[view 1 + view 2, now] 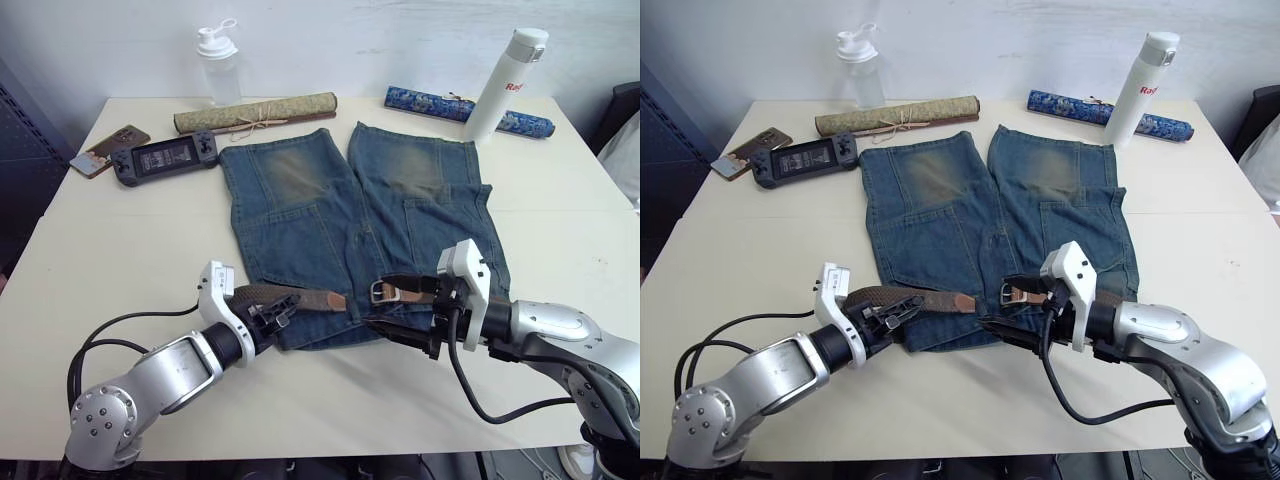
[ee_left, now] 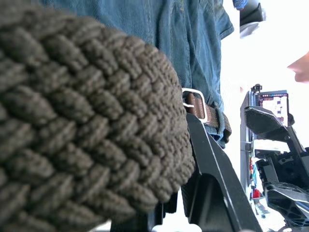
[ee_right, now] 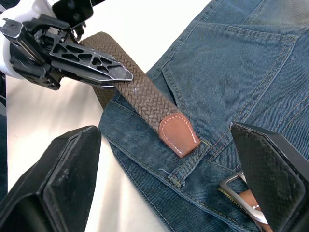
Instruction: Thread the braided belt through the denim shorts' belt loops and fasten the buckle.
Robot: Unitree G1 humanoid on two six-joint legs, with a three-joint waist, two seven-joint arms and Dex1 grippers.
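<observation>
The denim shorts [image 1: 300, 230] lie flat on the table with the waistband toward me. Along the waistband runs the braided belt [image 3: 140, 92]. My left gripper [image 1: 268, 308] is shut on its woven strap at the shorts' left edge. The tan end tab [image 3: 178, 134] rests on the denim right beside a belt loop [image 3: 186, 166]. The silver buckle [image 1: 380, 291] lies a short gap to the right of the tab. My right gripper [image 1: 380, 303] is open over the waistband, its fingers [image 3: 270, 174] wide apart, and the buckle sits close to one of them.
At the table's far left lie a phone [image 1: 108, 148] and a game console [image 1: 165, 157]. A rolled mat [image 1: 255, 113] and a clear bottle [image 1: 218, 62] stand behind the shorts, with a blue roll [image 1: 430, 102] and a white bottle [image 1: 505, 85] at the far right.
</observation>
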